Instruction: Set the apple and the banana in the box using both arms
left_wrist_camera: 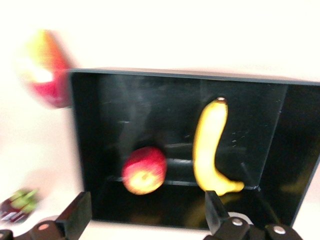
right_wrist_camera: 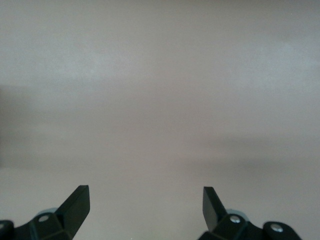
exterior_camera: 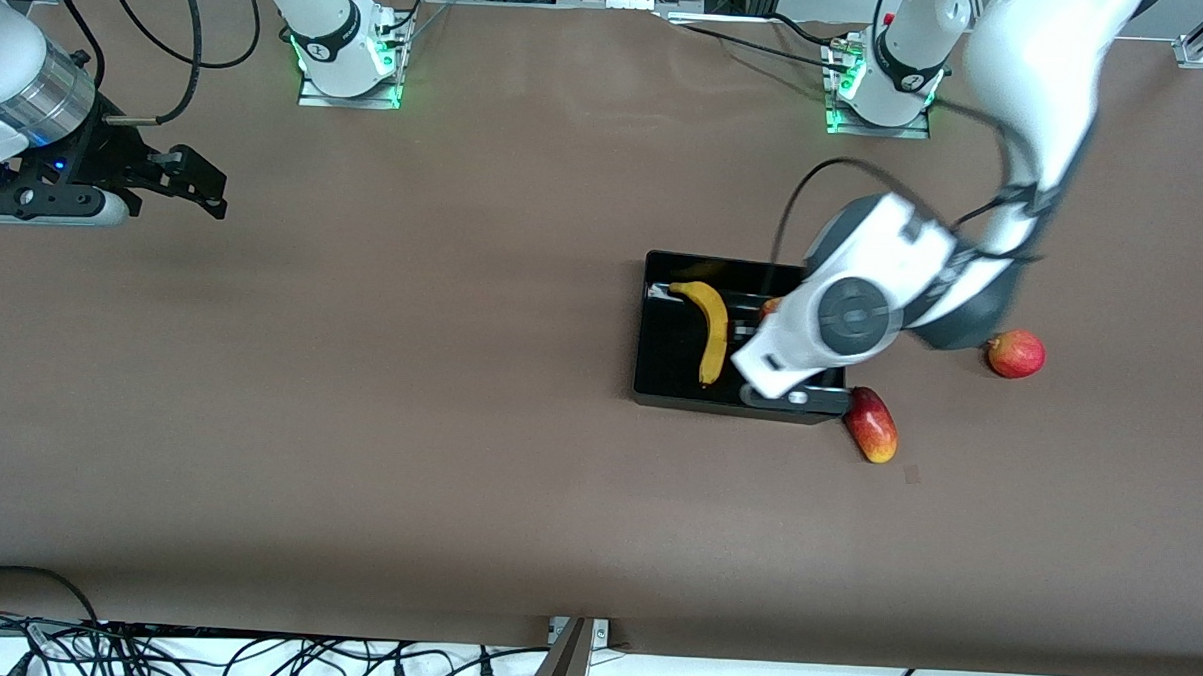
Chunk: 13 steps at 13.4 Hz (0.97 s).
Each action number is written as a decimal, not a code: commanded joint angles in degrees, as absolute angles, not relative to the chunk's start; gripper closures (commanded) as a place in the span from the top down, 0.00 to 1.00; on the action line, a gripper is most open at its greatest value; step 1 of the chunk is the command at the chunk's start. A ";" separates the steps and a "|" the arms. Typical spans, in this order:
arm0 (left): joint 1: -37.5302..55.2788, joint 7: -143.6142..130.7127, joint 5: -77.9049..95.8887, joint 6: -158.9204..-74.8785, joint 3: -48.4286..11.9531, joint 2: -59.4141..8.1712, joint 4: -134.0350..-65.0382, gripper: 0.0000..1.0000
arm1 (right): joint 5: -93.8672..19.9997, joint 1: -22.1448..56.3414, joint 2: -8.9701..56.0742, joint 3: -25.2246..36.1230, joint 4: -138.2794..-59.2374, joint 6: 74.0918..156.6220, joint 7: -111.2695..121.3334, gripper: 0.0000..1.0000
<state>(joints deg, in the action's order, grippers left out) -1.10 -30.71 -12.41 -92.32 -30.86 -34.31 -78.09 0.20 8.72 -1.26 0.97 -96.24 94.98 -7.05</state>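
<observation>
The black box (exterior_camera: pixel 660 380) lies toward the left arm's end of the table. The yellow banana (exterior_camera: pixel 709 327) lies inside it. The red apple (left_wrist_camera: pixel 144 170) with its pale patch is in the box beside the banana (left_wrist_camera: pixel 212 150); in the front view only a sliver of the apple (exterior_camera: pixel 771 306) shows past the left arm. My left gripper (left_wrist_camera: pixel 145 216) is open and empty over the box (left_wrist_camera: pixel 100 125), above the apple. My right gripper (exterior_camera: pixel 207 179) is open and empty over bare table at the right arm's end, where that arm waits; its wrist view (right_wrist_camera: pixel 145 205) shows only table.
An oblong red-and-yellow fruit (exterior_camera: pixel 871 424) lies just outside the box's corner nearest the front camera, and also shows in the left wrist view (left_wrist_camera: pixel 45 70). A round red-orange fruit (exterior_camera: pixel 1016 353) lies on the table beside the box toward the left arm's end.
</observation>
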 commanded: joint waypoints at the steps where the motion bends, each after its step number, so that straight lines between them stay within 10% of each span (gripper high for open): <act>1: -4.55 -24.65 -12.57 -83.34 -30.85 -32.88 -72.35 1.00 | 0.88 8.17 -0.97 0.53 -95.19 94.31 -7.03 1.00; 8: -14.68 -0.91 -10.47 -80.32 -28.85 -20.59 -73.65 1.00 | 0.88 8.17 -0.97 0.53 -95.19 94.31 -7.03 1.00; 13: -0.10 2.03 2.61 -87.95 -3.89 -4.18 -89.23 1.00 | 0.88 8.17 -0.97 0.53 -95.19 94.31 -7.03 1.00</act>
<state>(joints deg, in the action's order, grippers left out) -4.40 1.35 -1.69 -82.29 -9.93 -14.16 -76.52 0.20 8.69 -1.23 0.97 -96.16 94.98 -7.05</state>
